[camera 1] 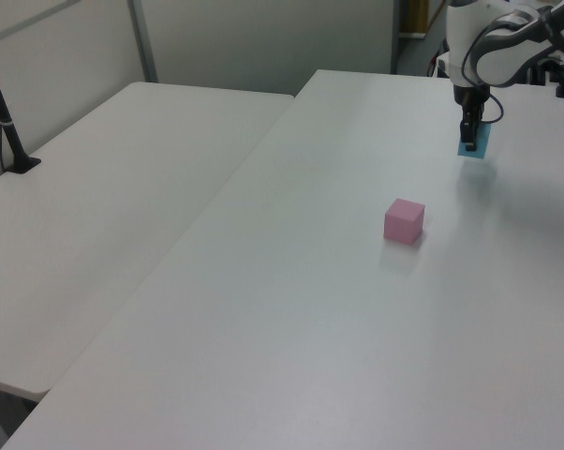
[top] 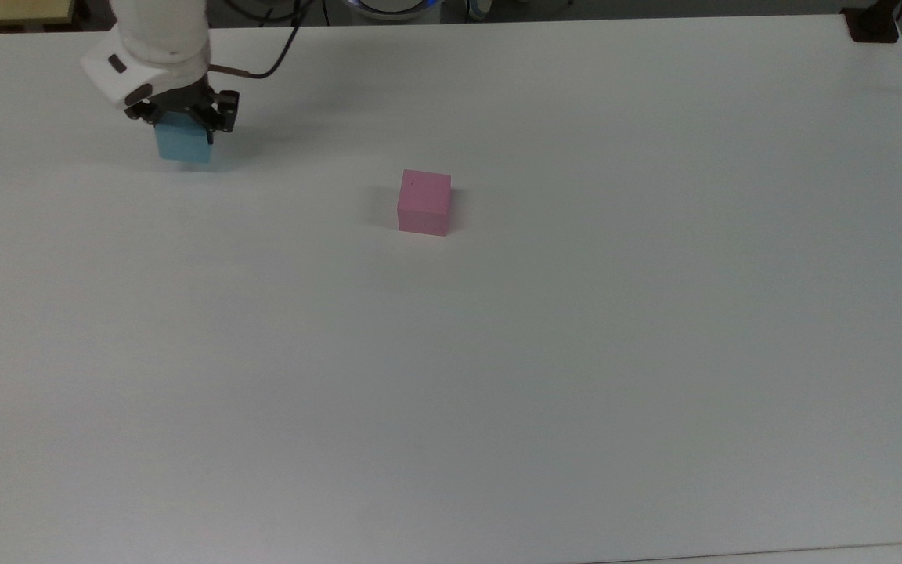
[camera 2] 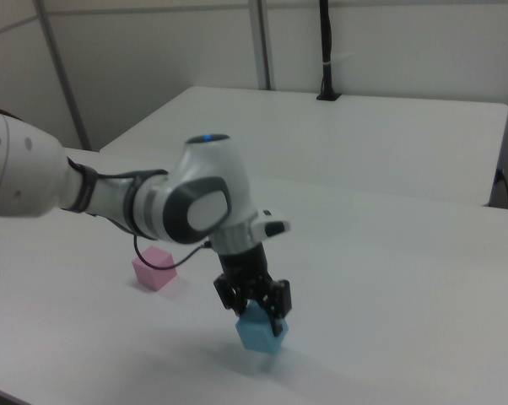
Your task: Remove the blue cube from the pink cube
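Top view: claw (top: 182, 125) pinches the blue cube (top: 183, 146) by opposite flat faces, low over the bench (top: 576, 352), well apart from the pink cube (top: 423, 203). Judged light, rigid, matte; a centred side grip suits.

The top view looks down steeply from high over the near edge of the white counter (top: 576, 392), taking in almost its whole surface, with the arm's base at the far edge. The left view stands off one short end, lower and slanting across the counter, a second table beside it. The right view sits low and close on the opposite end, facing back toward a wall. All three share the pink cube (top: 424, 203) and the claw (top: 182, 125) with the blue cube (top: 182, 146).
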Tool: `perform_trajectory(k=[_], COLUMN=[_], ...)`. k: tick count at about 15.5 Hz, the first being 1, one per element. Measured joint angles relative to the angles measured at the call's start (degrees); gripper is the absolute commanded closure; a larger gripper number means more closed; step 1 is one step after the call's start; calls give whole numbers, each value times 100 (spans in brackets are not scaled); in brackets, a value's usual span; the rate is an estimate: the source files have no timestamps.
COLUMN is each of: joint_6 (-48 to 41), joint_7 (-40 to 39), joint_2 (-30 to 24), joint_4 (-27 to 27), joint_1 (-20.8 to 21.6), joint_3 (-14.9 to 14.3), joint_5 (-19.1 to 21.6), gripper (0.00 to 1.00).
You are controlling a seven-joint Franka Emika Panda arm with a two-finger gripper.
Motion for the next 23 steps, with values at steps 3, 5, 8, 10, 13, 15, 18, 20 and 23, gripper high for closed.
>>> perform_trajectory(k=[3,5,8,10,13,15,18,20,23], joint_6=[202,202,202,202,26,-954,-2667,-3465,-4197], joint_7=[-743,-876,-876,-876,-820,-693,-448,83,724], joint_2=[119,156,193,200,180,48,-161,-281,-442], joint_4=[-72,-76,-78,-77,61,701,2126,2907,3549], joint_1=[-244,-262,-262,-263,-268,-266,-207,-59,330], joint_3=[0,2,8,8,8,22,77,105,128], joint_5=[553,808,1174,1242,1298,1677,2321,2428,2430], gripper=[21,0,0,0,0,0,0,0,0])
